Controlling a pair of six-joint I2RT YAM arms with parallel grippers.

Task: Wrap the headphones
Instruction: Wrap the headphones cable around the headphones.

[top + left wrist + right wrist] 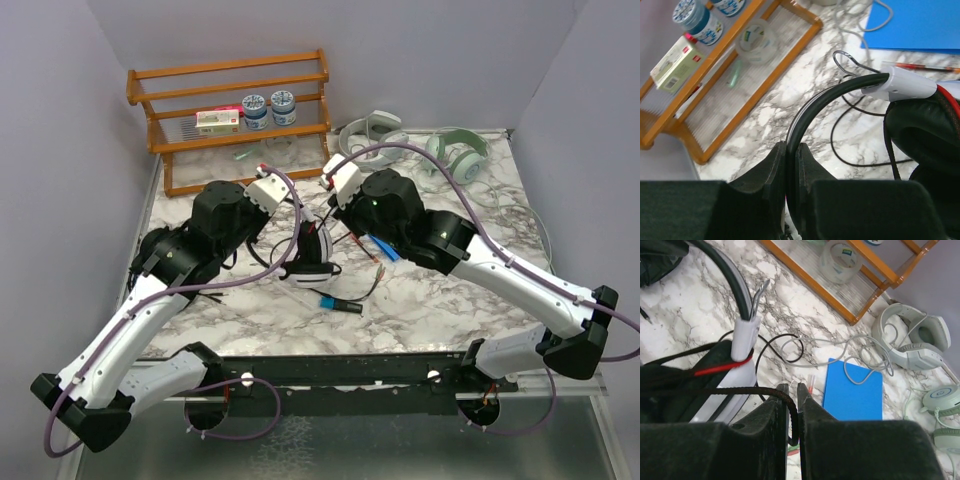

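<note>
- While the left gripper (791,167) pinches the black headband of the white-and-black headphones (905,86), its jaws stand nearly together with only the thin band between them.
- The right gripper (792,407) has its jaws almost closed on a black cord (767,392), which crosses between the fingers and runs back toward the dark ear cup.
- These headphones sit between the two grippers at the middle of the marble table (440,300). A white arm joins the band to the black ear cushion, and a red line runs along that arm.
- Loose loops of thin black cord lie on the marble beside them.
- A blue card (854,390) lies flat just beyond the right gripper, with a grey cord (860,352) trailing across its top edge.
- Pale grey headphones (372,135) and a pale green pair (458,152) lie near the far right corner, well apart from the grippers.
- A wooden rack (230,110) stands at the far left.
- On the rack are two jars (269,106) with blue and white patterned lids and a small box (218,121) with a red mark. Their writing is too small to read.
- A clear tape roll (756,42) rests on the rack's bottom shelf. Its green label is blurred and cannot be read.
- Near the table's front lies a small blue and black marker (340,305).
</note>
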